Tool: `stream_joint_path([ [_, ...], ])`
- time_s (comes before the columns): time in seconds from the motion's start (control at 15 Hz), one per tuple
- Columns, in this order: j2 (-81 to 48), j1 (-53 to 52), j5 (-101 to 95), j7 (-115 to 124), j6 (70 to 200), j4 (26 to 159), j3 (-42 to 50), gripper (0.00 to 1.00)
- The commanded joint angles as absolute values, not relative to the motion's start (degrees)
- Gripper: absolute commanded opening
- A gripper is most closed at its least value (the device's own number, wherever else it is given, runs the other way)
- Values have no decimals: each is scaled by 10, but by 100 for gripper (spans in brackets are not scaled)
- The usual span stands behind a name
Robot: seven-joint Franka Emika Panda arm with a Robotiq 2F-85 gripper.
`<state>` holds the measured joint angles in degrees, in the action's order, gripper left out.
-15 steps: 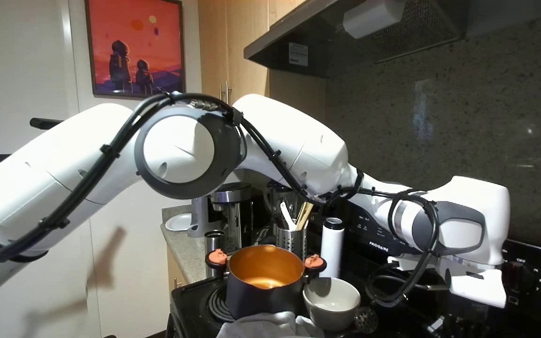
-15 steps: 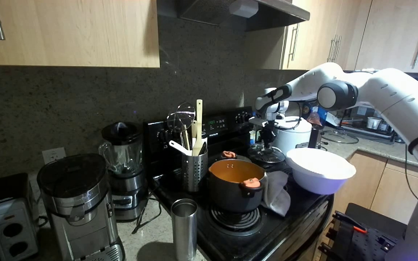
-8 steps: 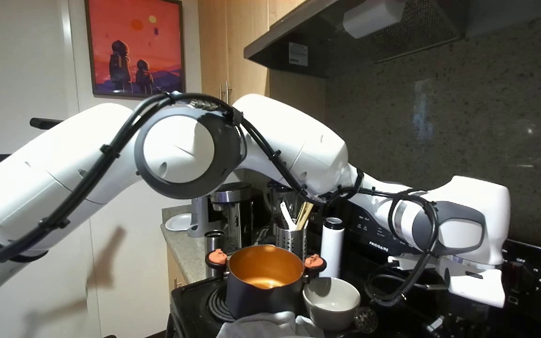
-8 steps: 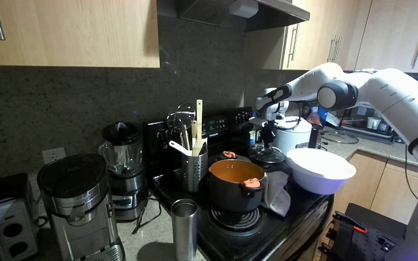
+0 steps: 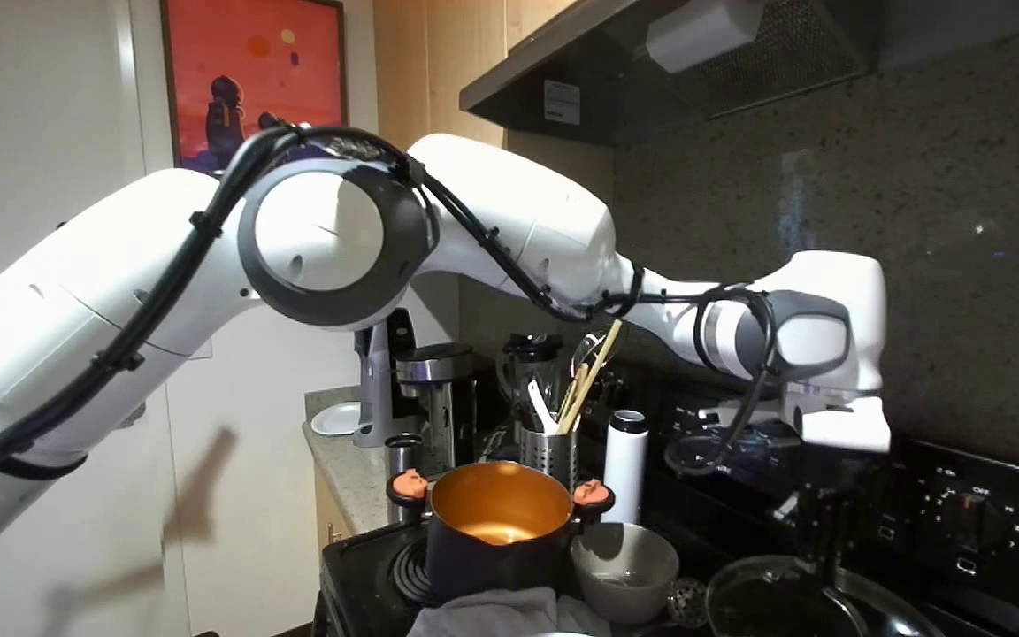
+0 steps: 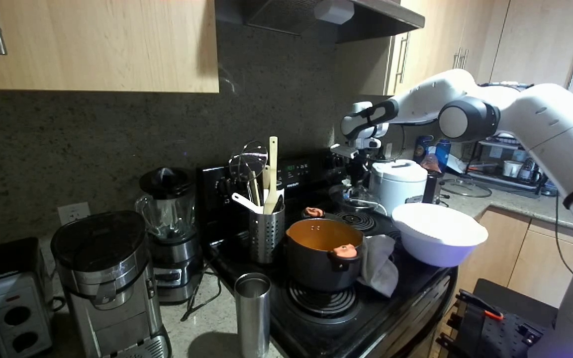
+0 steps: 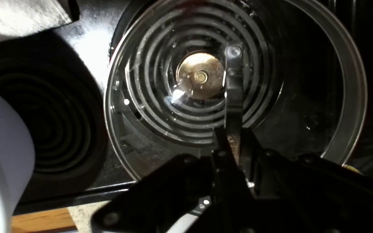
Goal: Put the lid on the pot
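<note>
Lid hangs beneath fingers, handle clamped between them, right of pot in both exterior views. Arm arched high, end pointing down.

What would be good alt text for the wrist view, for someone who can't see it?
A black gripper holds the glass lid by its handle above a coil burner, whose rings show through the glass. The left edge cuts off a white bowl; a pale cloth shows in the upper left corner.
</note>
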<state>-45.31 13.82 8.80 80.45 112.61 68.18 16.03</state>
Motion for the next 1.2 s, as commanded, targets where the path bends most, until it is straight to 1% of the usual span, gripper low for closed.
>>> stream_joint_path([
  [0.0,-393,99,45,819,1074,692,178,7],
  [0.33,-331,59,-16,798,995,706,187,7],
  [0.67,-251,29,-47,757,965,752,176,7],
  [0.93,-179,-3,-60,728,974,835,167,6],
  [1.0,-159,4,-75,731,977,858,143,7],
  [1.13,-121,-4,-86,735,999,921,124,7],
])
